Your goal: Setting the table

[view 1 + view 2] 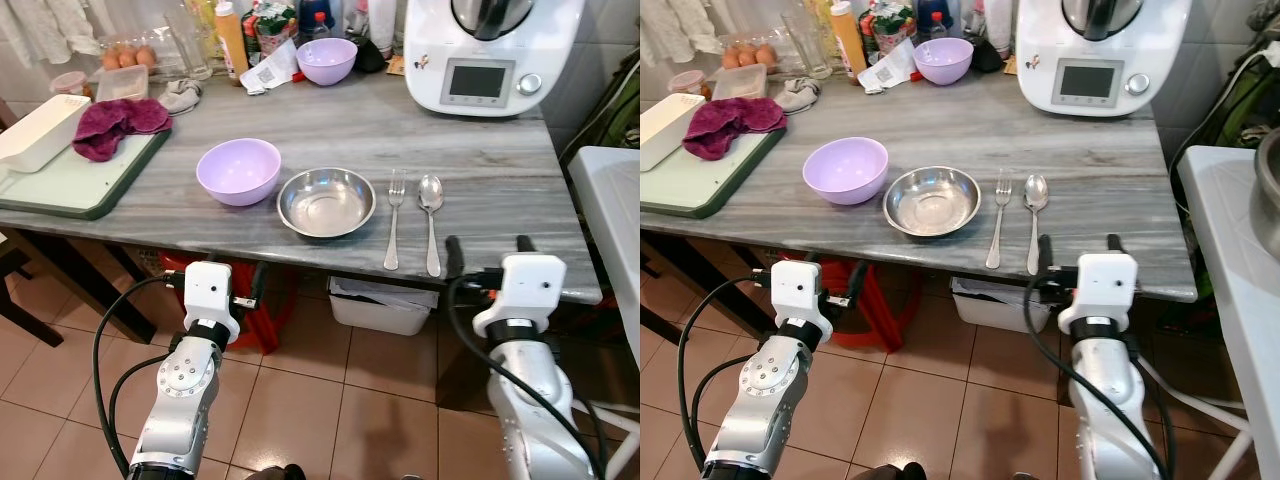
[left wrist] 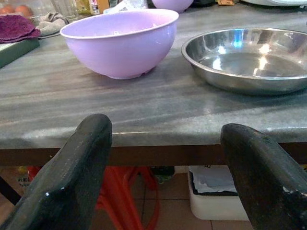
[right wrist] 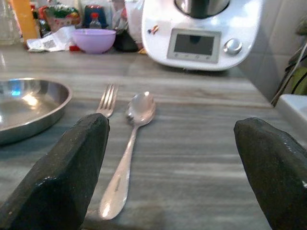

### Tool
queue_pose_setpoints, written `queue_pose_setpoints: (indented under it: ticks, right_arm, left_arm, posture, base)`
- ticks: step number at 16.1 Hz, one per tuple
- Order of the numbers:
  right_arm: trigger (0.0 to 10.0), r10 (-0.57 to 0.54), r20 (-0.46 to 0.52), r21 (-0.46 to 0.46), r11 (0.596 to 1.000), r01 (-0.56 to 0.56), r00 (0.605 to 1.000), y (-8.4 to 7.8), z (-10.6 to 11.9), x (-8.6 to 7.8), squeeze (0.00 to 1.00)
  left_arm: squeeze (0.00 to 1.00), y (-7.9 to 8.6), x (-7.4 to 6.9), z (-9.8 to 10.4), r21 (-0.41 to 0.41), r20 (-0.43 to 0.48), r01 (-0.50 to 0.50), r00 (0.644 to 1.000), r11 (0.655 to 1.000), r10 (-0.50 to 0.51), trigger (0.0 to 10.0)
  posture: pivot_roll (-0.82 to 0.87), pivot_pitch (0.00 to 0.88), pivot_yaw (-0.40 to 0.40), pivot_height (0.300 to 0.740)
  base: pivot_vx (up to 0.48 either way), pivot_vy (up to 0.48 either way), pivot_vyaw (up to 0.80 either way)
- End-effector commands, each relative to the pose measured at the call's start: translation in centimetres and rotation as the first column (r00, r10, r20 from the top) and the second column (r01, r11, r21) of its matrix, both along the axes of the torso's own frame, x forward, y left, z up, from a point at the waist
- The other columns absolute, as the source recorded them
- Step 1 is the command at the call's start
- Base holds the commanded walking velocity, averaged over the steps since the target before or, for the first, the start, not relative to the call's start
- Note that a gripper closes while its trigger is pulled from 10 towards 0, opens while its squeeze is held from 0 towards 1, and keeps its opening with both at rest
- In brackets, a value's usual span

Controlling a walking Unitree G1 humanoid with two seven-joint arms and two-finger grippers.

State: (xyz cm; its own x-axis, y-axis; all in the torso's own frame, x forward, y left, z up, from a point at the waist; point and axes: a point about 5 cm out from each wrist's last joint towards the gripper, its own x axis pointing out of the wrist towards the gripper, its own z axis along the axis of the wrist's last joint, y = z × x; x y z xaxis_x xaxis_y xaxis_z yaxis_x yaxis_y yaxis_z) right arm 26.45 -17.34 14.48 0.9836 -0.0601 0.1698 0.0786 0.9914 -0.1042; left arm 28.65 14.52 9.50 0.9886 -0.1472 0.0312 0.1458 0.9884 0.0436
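Two purple bowls stand on the grey tabletop [image 1: 480, 170]: the near purple bowl [image 1: 238, 171] at the front, empty, and the far purple bowl [image 1: 327, 60] at the back among the clutter, its inside not visible. At the far left a green tray [image 1: 70, 187] carries one white rectangular box [image 1: 38, 131] and one crumpled maroon cloth [image 1: 117, 123] that lies partly against the box. Behind them sit a clear carton of brown eggs [image 1: 127, 55], a small clear tub [image 1: 122, 83], a grey rag [image 1: 181, 95], a tall drinking glass [image 1: 186, 40] and an orange sauce bottle [image 1: 231, 40].

Just right of the near purple bowl, close beside it, lies one steel bowl [image 1: 326, 201], shallow and empty. Next comes one fork [image 1: 394, 217], tines pointing away from the robot, and right beside it, parallel and not touching, one spoon [image 1: 431, 220], bowl end also away. Their handles reach nearly to the front edge. One white kitchen machine [image 1: 492, 52] with a small screen and a knob occupies the back right corner.

Under the tabletop a red stool [image 1: 268, 310] and a white bin [image 1: 380, 305] stand on the tiled floor [image 1: 330, 410].

The left gripper [image 2: 163, 167] is held at the front edge, in front of the near purple bowl, jaws spread wide and empty. The right gripper [image 3: 177, 163] is at the front edge just right of the spoon handle, jaws likewise spread apart, gripping nothing.
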Motion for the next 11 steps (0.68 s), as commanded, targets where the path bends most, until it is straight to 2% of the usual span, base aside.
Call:
queue_pose_setpoints:
  ticks: [1,7,11]
  right_arm:
    - [10.0,0.009,-0.005,0.003,1.000,-0.009,1.000,0.33,0.23,0.00,0.00]
    - [10.0,0.001,-0.024,0.016,1.000,0.000,1.000,0.01,0.02,0.27,0.00]
    - [10.0,0.008,-0.027,0.031,1.000,-0.007,1.000,0.42,-0.13,0.30,0.00]
  left_arm:
    - [0.00,-0.04,0.18,-0.10,0.026,-0.002,-0.004,1.000,1.000,0.004,10.0]
    - [0.00,-0.17,0.42,0.02,0.033,-0.009,0.001,1.000,0.999,-0.001,10.0]
    - [0.00,-0.01,0.47,0.01,0.045,-0.017,0.004,1.000,0.999,-0.003,10.0]
  posture:
    - [-0.13,0.102,0.084,0.740]
    - [-0.13,0.103,0.082,0.740]
    - [-0.12,0.109,0.092,0.740]
  base:
    - [0.000,0.000,-0.56]
    - [0.000,0.000,-0.56]
    - [0.000,0.000,0.00]
